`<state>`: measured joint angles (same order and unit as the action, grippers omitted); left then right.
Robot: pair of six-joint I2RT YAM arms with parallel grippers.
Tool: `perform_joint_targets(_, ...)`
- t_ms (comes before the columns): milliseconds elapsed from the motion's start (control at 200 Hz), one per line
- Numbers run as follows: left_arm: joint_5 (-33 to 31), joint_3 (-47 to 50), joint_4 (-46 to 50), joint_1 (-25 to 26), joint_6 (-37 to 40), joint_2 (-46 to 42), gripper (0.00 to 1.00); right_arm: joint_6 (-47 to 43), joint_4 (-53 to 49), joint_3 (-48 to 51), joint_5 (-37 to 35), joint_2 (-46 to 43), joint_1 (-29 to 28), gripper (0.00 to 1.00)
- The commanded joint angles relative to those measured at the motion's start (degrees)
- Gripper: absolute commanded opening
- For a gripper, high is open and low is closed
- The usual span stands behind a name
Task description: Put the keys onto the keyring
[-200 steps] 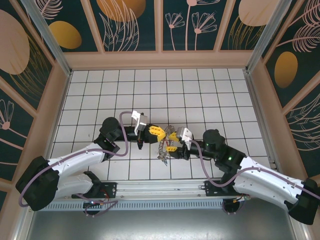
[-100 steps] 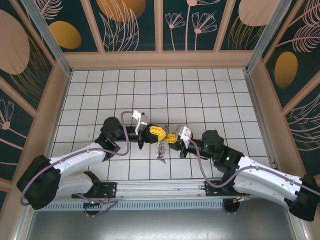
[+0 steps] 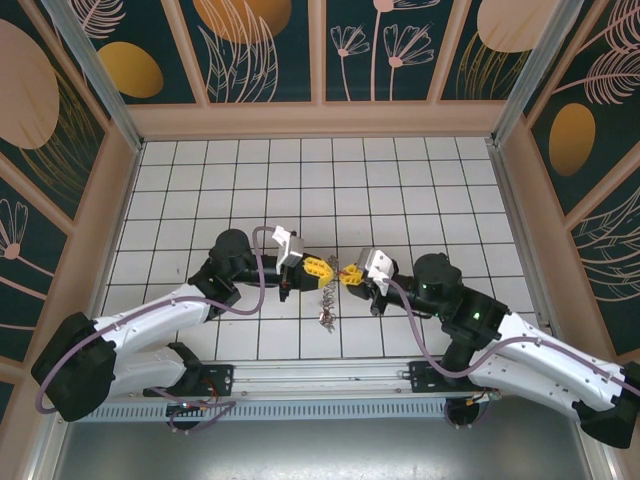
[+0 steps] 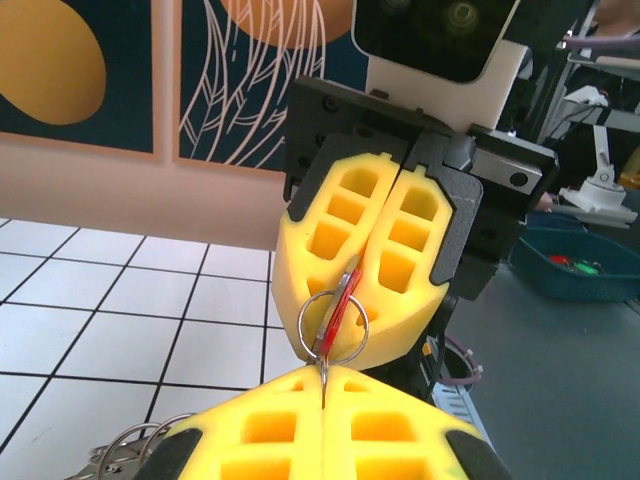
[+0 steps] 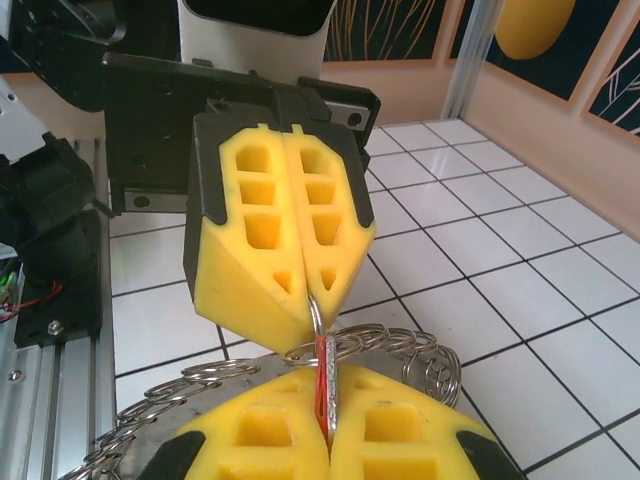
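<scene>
The right gripper (image 3: 345, 275) clamps a red key (image 4: 343, 300). The left gripper (image 3: 326, 270), tip to tip with it, pinches a small ring (image 4: 300, 322) around that key. The keyring (image 3: 325, 303) dangles below.

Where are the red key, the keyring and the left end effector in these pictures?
red key (image 5: 324, 385): right wrist view, its red edge low in the picture.
keyring (image 3: 325, 304): top view, its hanging silvery bunch.
left end effector (image 5: 312, 290): right wrist view, its closed fingertips.

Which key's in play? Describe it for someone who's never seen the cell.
On the white tiled table, look front-centre where the yellow-padded left gripper and right gripper meet. The red key is pinched in the right one, across a small wire ring. It alone is red among silvery rings.
</scene>
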<state>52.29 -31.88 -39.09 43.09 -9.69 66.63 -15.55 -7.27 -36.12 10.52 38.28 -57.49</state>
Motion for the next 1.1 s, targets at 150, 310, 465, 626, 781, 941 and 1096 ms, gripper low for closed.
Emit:
perform_joint_targets(150,1.29,-4.15,13.84,-0.28,11.78,-0.45,0.00,-7.98,-14.12,-11.79,0.39,5.25,-0.35,0.00)
perform_joint_targets(310,-2.00,-2.97,15.68,-0.28,14.45,-1.08,0.00,-11.32,-25.26,-18.99,-3.12,10.04,-0.41,0.00)
perform_joint_targets(465,-7.91,0.46,13.41,-0.22,13.52,-3.56,0.00,-14.27,-33.08,-21.98,-7.37,14.14,-0.43,0.00)
perform_joint_targets(626,-9.60,0.61,14.87,-0.29,14.75,-4.64,0.00,-17.99,-35.85,-25.59,-14.43,18.29,-1.49,0.00)
perform_joint_targets(781,-8.25,-0.87,14.12,-0.25,13.69,-1.61,0.00,-24.07,-33.15,-30.02,-23.09,21.98,-4.25,0.00)
perform_joint_targets(941,-6.97,-2.18,9.38,-0.22,10.31,1.34,0.00,-34.08,-32.91,-35.58,-28.81,26.98,-5.13,0.00)
perform_joint_targets(1096,-6.51,-1.50,3.69,-0.27,4.94,1.21,0.24,-41.53,-32.45,-37.81,-34.03,28.88,-6.08,0.00)
